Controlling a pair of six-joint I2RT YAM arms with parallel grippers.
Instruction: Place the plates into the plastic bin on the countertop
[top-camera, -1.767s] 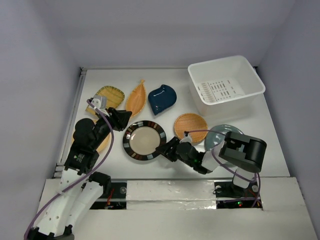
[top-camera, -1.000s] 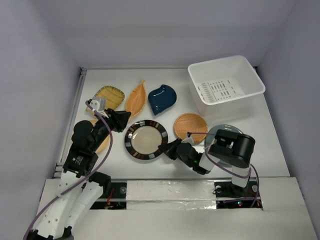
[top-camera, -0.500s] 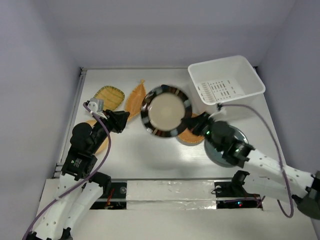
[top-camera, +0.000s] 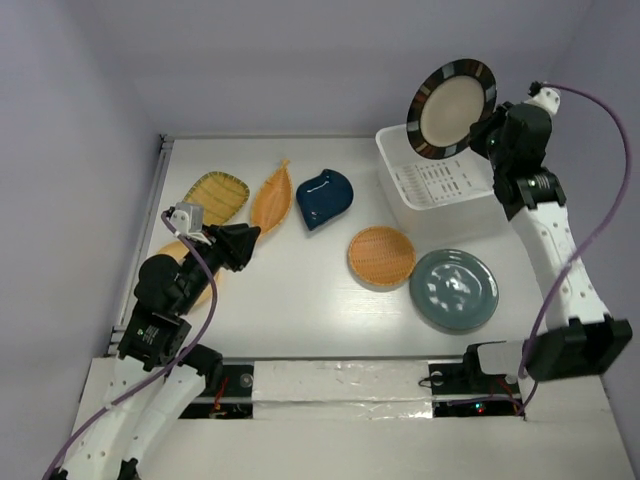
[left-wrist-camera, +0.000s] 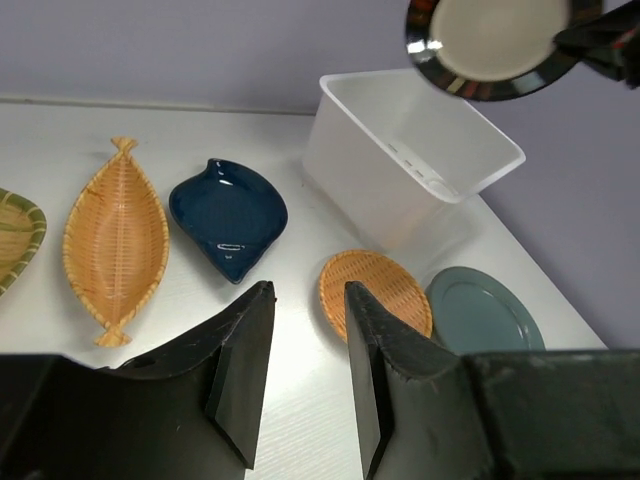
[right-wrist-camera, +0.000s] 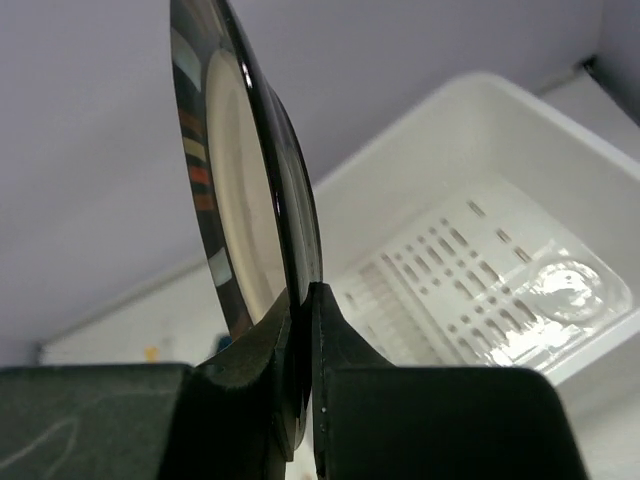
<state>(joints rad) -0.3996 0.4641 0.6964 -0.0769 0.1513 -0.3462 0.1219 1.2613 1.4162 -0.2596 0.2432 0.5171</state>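
Your right gripper (right-wrist-camera: 303, 300) is closed on the edge of the striped-rim plate (top-camera: 452, 108) and holds it upright in the air above the plastic bin (top-camera: 455, 215). Your left gripper (left-wrist-camera: 307, 293) is a little open and empty, over the countertop (top-camera: 300, 300).

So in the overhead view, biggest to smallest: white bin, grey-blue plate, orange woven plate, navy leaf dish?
1. white bin
2. grey-blue plate
3. orange woven plate and navy leaf dish: they look nearly alike, so I won't rank them.
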